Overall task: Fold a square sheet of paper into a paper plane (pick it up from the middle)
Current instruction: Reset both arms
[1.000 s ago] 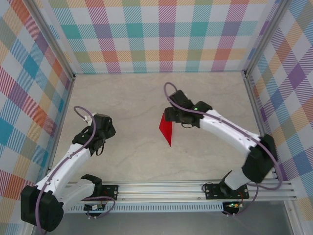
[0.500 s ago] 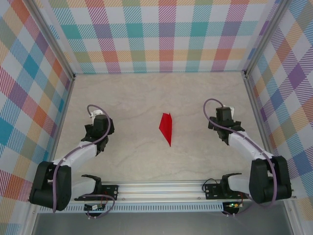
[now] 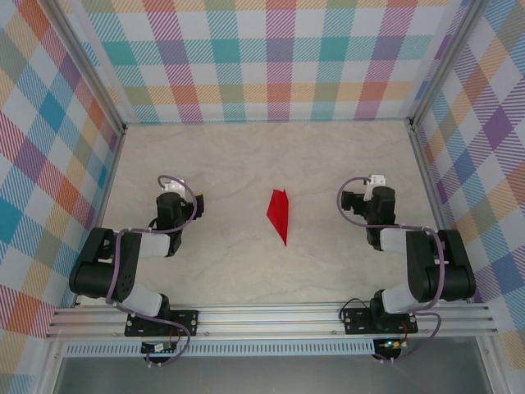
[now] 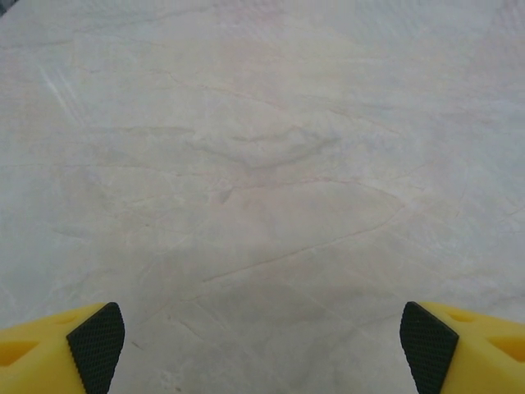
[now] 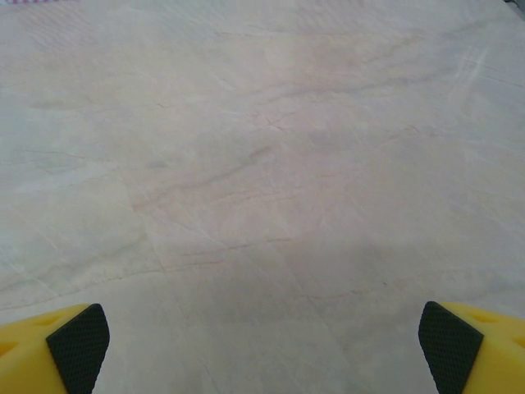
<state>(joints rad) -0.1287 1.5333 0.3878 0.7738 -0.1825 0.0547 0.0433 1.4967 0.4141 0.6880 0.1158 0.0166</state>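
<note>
Red paper plane [image 3: 280, 215] lies btwn L gripper [image 4: 262, 345] & R gripper [image 5: 264, 349], both wide, empty

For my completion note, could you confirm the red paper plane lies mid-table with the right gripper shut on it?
Not quite: the paper plane lies mid-table, but the right gripper is open and well apart from it, as the top external view shows.

One red paper plane [image 3: 280, 215] mid-table, two robot arms, a left arm [image 3: 123, 263] and a right arm [image 3: 426, 263], two grippers, the left gripper [image 4: 262, 349] and the right gripper [image 5: 264, 349], four yellow fingers [image 4: 49, 345], two per gripper, one marbled table [image 3: 246, 156], three checked walls [image 3: 279, 57], one metal rail [image 3: 271, 316] along the near edge
</note>
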